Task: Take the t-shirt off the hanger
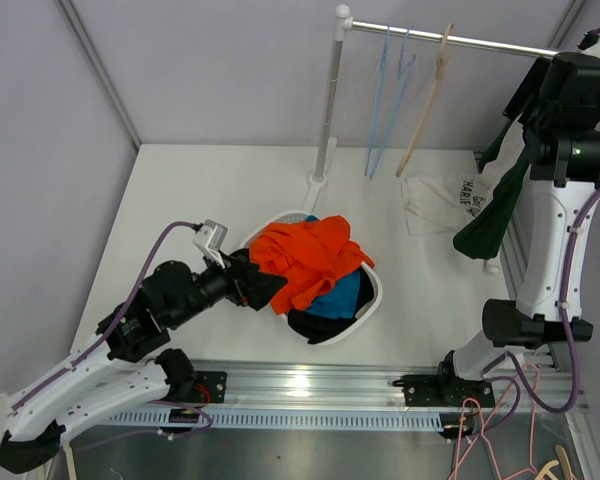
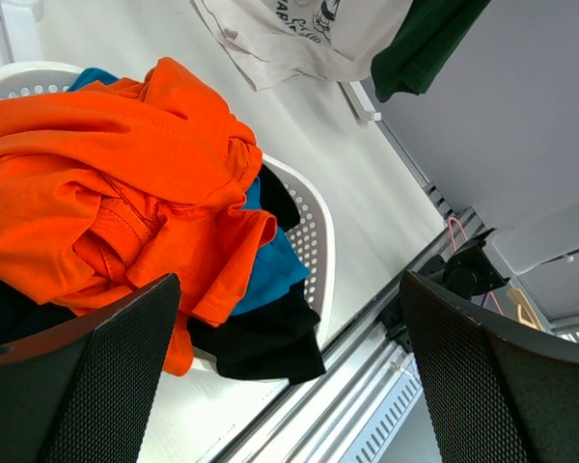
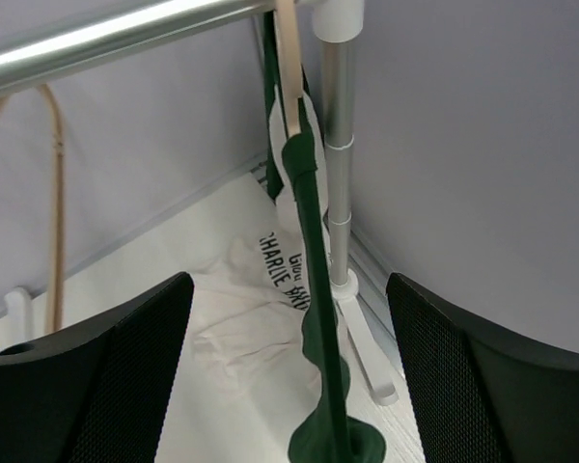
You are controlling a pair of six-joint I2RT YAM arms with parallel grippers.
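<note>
The white t-shirt (image 3: 314,289) with green sleeves hangs from a wooden hanger (image 3: 289,58) at the right end of the rail (image 1: 450,38), trailing down in a narrow fold toward the desk (image 1: 200,190). The right hand (image 3: 288,371) is near that end of the rail, fingers spread wide, with the shirt between them and touching neither. The shirt's lower part (image 1: 440,200) lies crumpled under the rail. Well in front of the rail, the left hand (image 2: 289,376) is spread open beside a white basket (image 1: 373,290) heaped with orange, blue and black clothes.
</note>
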